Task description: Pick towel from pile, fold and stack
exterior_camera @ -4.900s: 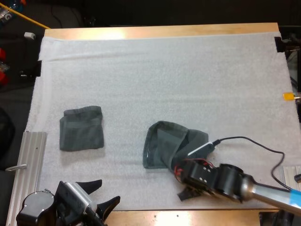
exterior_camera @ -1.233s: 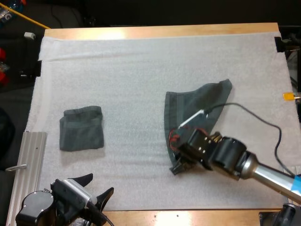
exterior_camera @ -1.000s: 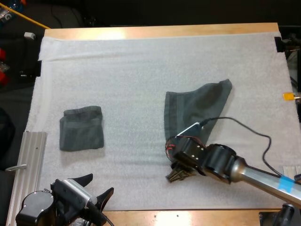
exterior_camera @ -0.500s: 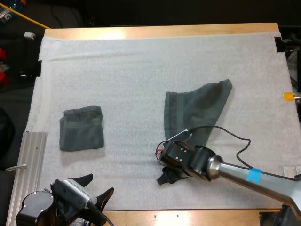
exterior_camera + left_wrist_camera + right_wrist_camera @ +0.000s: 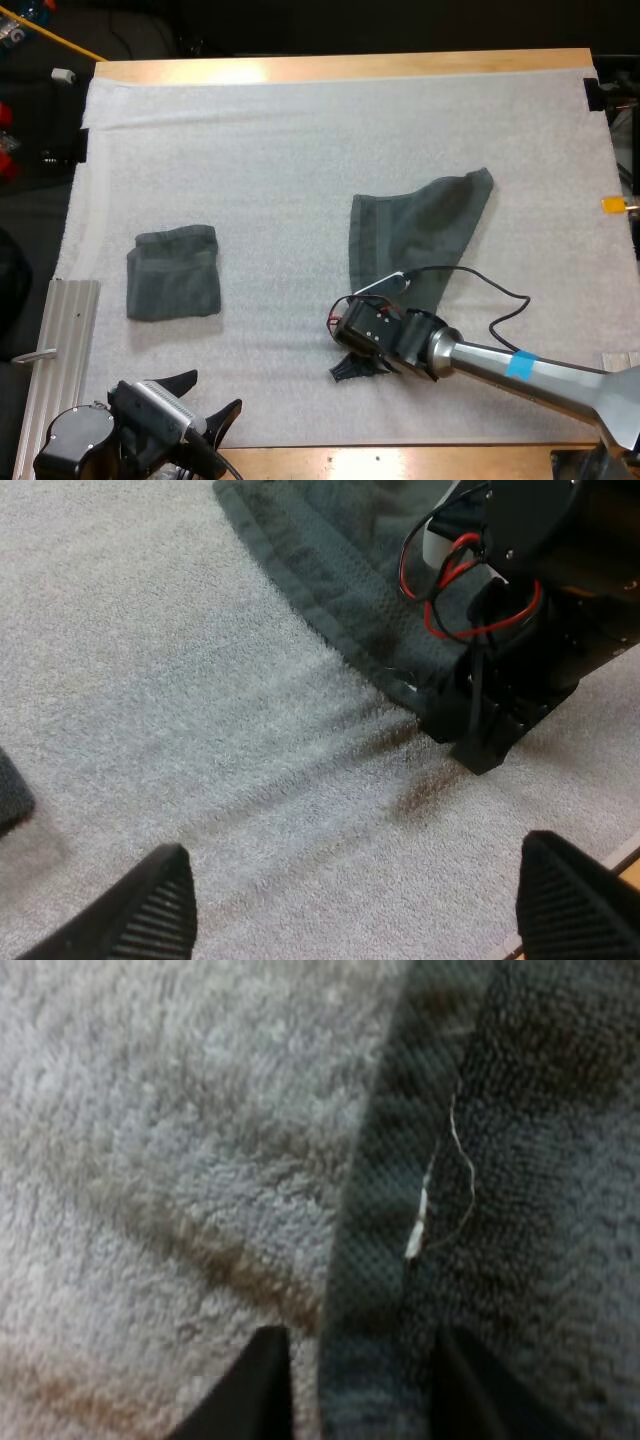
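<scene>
Right of centre on the mat (image 5: pixel 300 130), the loose towel (image 5: pixel 415 235): dark grey-green, spread flat, narrowing toward its near corner. Well apart on the left side, the folded towel (image 5: pixel 173 272), taken here as the start of the stack.

At the near corner of the loose towel, the right gripper (image 5: pixel 347 367): lowered to the cloth, fingers (image 5: pixel 265 1390) narrowly parted astride the stitched hem, not closed on it. At the near edge of the mat, the left gripper (image 5: pixel 215 393): spread wide, clear of everything.

Judged step: taking hold of the near corner for a fold.

Possible faults:
- closing beside the hem and catching only mat pile;
- pinching mat fuzz together with cloth, so dragging the mat into ripples;
- gripping too thin an edge, so losing the corner on lifting;
- pulling off-axis, leaving a skewed fold.

Surface: white fleecy mat, faintly creased near the right gripper, over a wooden table (image 5: pixel 350 68); metal rail (image 5: pixel 60 330) along the mat's left side. Beyond the table's far side, dark space.
</scene>
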`<state>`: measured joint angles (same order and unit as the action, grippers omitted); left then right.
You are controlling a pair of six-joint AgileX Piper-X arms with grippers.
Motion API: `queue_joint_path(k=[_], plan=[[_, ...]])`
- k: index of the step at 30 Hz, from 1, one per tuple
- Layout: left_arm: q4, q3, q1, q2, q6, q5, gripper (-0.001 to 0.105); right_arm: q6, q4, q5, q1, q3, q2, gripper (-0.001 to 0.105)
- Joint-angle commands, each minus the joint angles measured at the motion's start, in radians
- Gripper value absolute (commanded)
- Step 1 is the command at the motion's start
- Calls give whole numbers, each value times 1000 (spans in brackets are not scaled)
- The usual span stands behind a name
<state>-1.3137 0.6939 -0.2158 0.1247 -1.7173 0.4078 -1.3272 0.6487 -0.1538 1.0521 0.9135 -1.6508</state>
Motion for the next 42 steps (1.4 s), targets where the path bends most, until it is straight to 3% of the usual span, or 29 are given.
queue_joint_path(k=[1, 6, 15, 18, 22, 29, 32, 42], plan=[[3, 2, -6, 1, -5, -9, 65, 5, 8, -7, -2, 3, 0, 19], [3, 2, -6, 1, -5, -9, 65, 5, 16, -28, -2, 3, 0, 0], [3, 2, -6, 1, -5, -9, 65, -1, 60, -28, 0, 3, 0, 0], [3, 2, -6, 1, -5, -9, 65, -63, 127, -28, 19, 3, 2, 0], [9, 2, -6, 1, -5, -9, 65, -156, 225, -54, 83, 3, 26, 0], [43, 2, -6, 1, 3, -15, 65, -157, 326, -82, 216, 3, 124, 0], [71, 2, -6, 1, 3, -15, 65, -94, 339, -82, 271, 3, 177, 0], [143, 2, -6, 80, 3, -15, 65, 283, 340, -97, 349, -97, 307, 0]])
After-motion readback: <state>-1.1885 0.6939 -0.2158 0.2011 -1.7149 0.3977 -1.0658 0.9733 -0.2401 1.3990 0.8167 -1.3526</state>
